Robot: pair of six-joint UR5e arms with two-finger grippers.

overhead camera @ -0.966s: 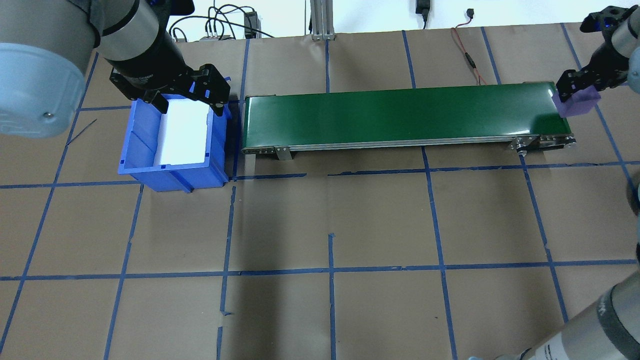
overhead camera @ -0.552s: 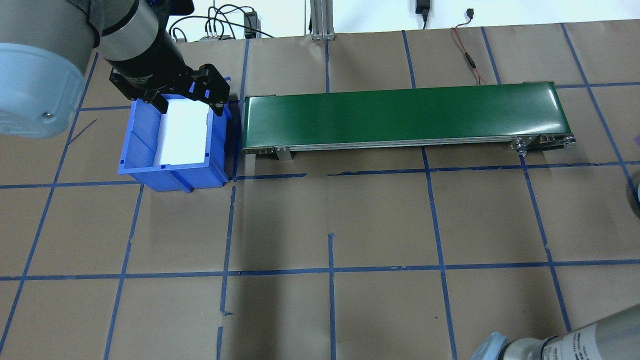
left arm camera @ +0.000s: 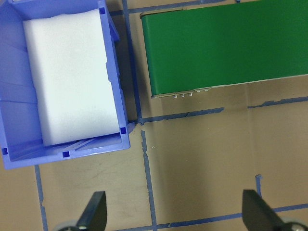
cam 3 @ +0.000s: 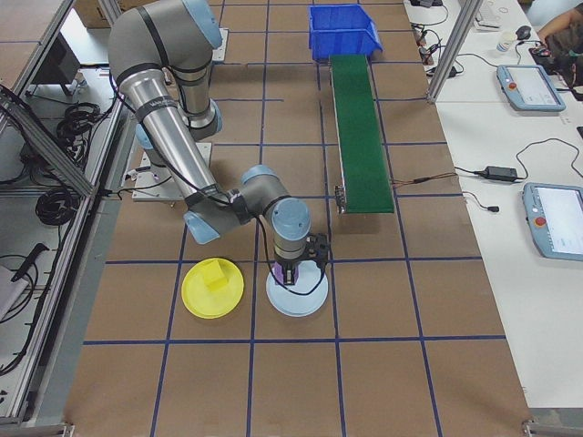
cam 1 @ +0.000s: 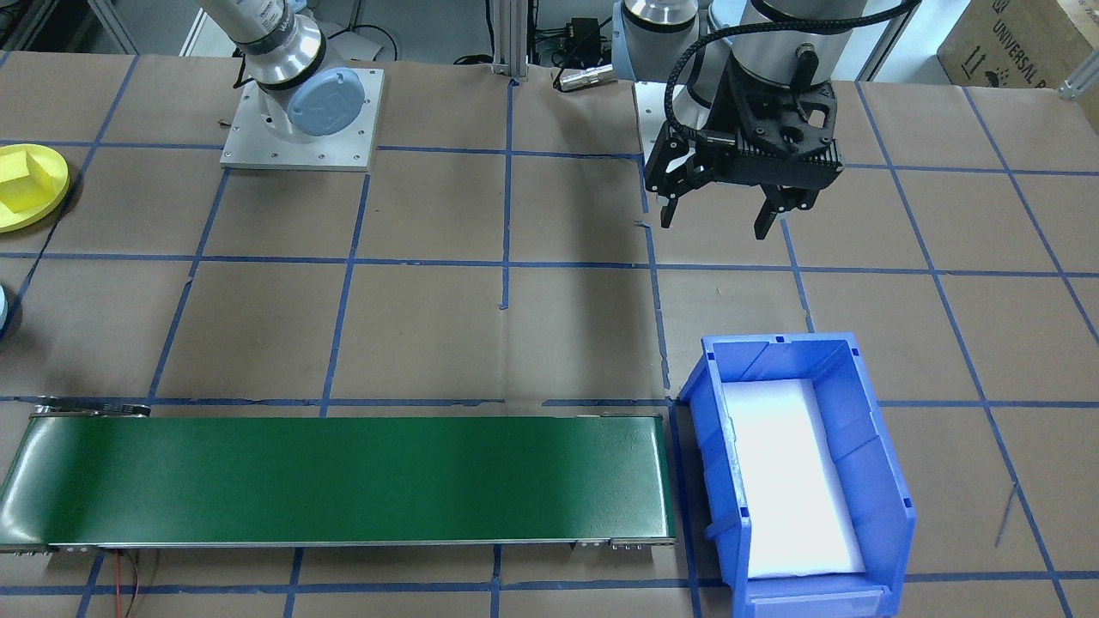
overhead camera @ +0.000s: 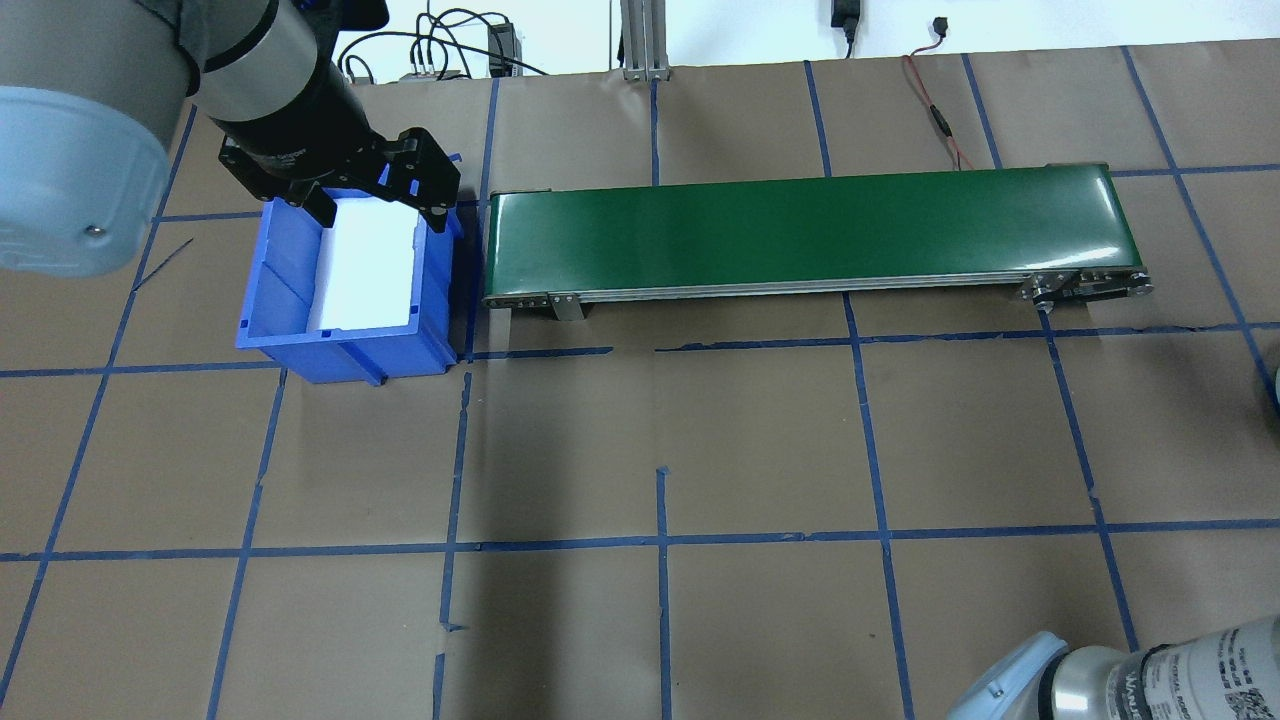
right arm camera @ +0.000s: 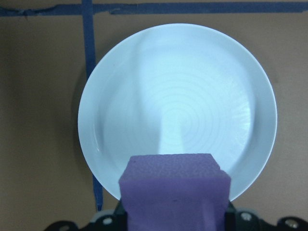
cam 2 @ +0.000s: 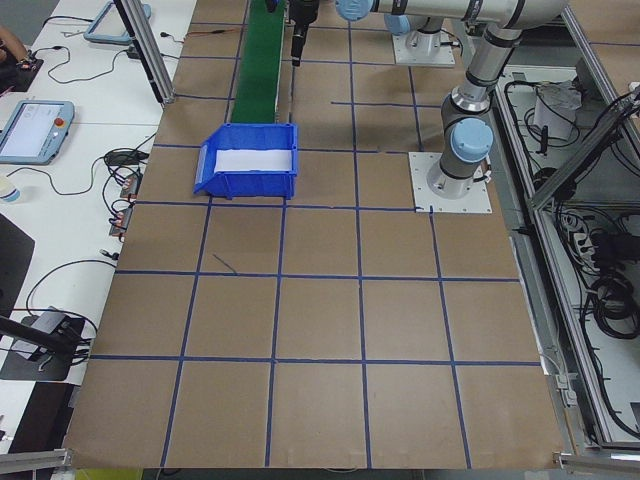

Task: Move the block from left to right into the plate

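Note:
The purple foam block [right arm camera: 175,190] is held in my right gripper [cam 3: 291,273], which is shut on it just above the pale blue plate [right arm camera: 178,106]. In the right wrist view the block hangs over the plate's near rim. The exterior right view shows that plate [cam 3: 297,297] on the table beyond the conveyor's end. My left gripper [cam 1: 724,219] hovers open and empty beside the blue bin [cam 1: 876,463], at its robot-side end. Its fingertips [left arm camera: 96,211] stand wide apart.
A green conveyor belt [overhead camera: 810,230] runs between the blue bin [overhead camera: 275,290] and the plate side. A yellow plate [cam 3: 212,288] with a yellow block on it lies beside the pale blue one. White foam lines the bin. Cables lie at the table's far edge.
My right gripper carried the purple block away from the conveyor's right end and out of the overhead view. The right arm's elbow came in at the lower right. The left arm stayed put.

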